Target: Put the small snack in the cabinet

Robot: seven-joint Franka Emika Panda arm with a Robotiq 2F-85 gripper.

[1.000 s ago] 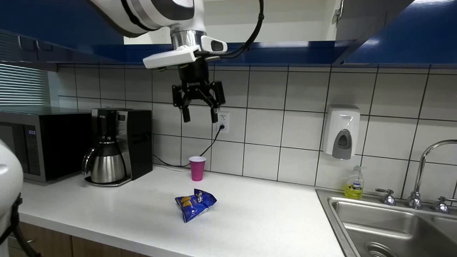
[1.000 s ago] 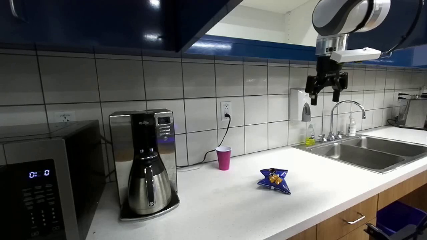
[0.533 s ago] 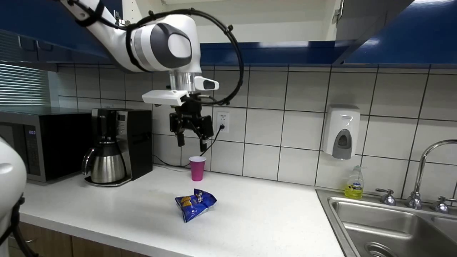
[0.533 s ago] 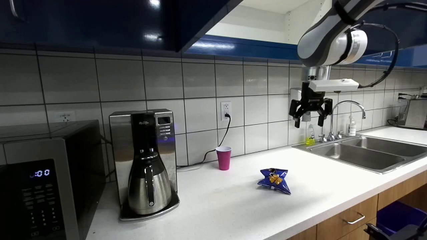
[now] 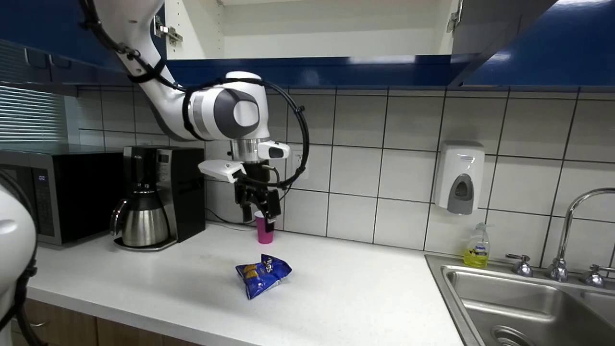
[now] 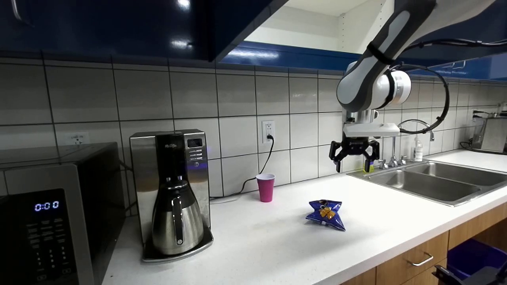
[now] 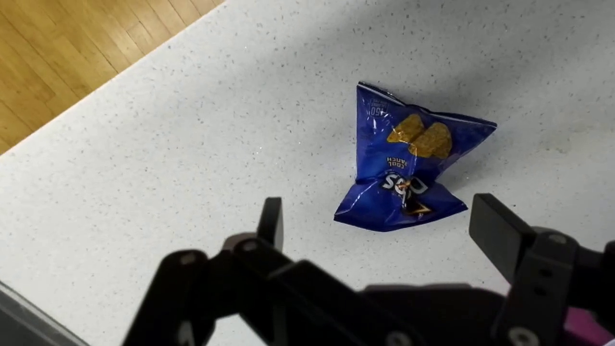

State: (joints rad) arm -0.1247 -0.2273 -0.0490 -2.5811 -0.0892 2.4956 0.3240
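Spread wide and holding nothing, the gripper point(image 6: 352, 166) points down, probably so it can straddle the snack bag point(image 5: 263, 276) on the counter point(image 5: 346, 298) at lower centre in an exterior view, where the cabinet point(image 5: 336, 41) at top centre stands open, presumably to receive it.

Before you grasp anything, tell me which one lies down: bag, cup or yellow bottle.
The bag, lying on the counter with its printed face up; the cup and yellow bottle both stand upright.
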